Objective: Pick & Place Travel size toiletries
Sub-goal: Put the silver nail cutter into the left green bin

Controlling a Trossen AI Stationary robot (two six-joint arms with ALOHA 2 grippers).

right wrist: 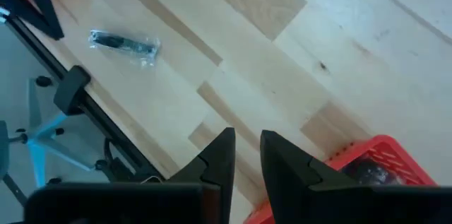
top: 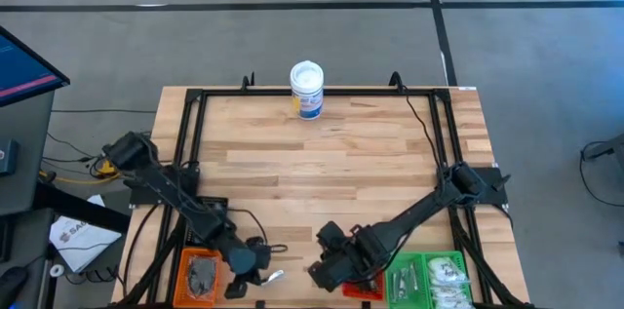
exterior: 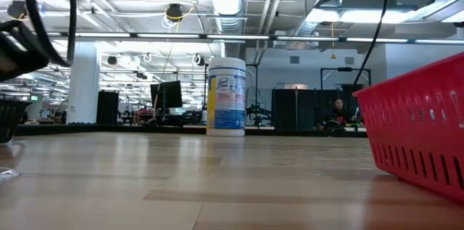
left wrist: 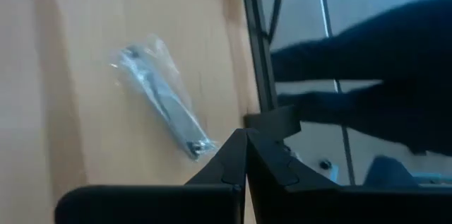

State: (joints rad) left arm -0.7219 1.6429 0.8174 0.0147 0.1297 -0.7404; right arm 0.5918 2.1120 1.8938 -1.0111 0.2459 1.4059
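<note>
My left hand (left wrist: 244, 155) is closed and empty over the wooden tabletop (top: 331, 168), near the slim black stick in its clear crinkly packet (left wrist: 161, 100). My right hand (right wrist: 244, 157) hovers slightly parted, empty, by the red slotted tray (right wrist: 374, 160). That slick flat packet could skid off the nearby edge if I come down off-centre.

**What is sitting on the wooden table**

A pale butcher-block table (top: 331, 168) is carrying everything. A white tub with a blue label (top: 306, 90) is standing upright near the far edge; the other things are all lying well apart from it, along the opposite, near edge. An orange tray (top: 198, 275) is sitting at the near left corner from the tub. A clear packet holding a slim black stick (top: 272, 276) is lying flat just beside that tray. A red tray (top: 363, 291) and a green tray (top: 429, 278) are resting side by side, diagonally right of the tub.
</note>
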